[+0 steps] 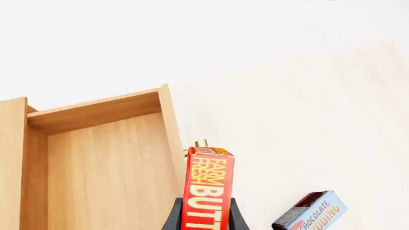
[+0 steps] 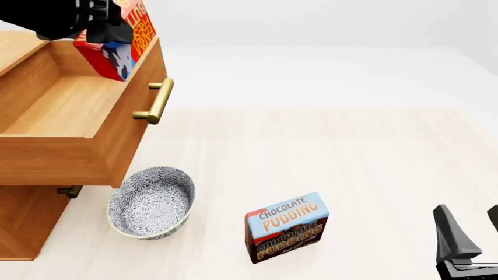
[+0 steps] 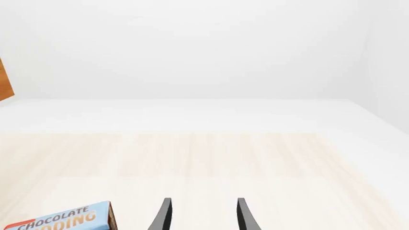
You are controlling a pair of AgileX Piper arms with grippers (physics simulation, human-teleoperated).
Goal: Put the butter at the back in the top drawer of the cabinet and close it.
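The red butter box hangs tilted above the front edge of the open top drawer, clamped in my left gripper. In the left wrist view the butter stands between the black fingers, beside the drawer's wooden inside. The brass handle sticks out from the drawer front. The cabinet stands at the left edge. My right gripper waits low at the front right, open and empty, its fingers spread in the right wrist view.
A patterned grey bowl sits on the table under the open drawer's front corner. The chocolate pudding box stands front centre, also seen as the pudding box and the pudding box. A lower drawer handle shows under the drawer.
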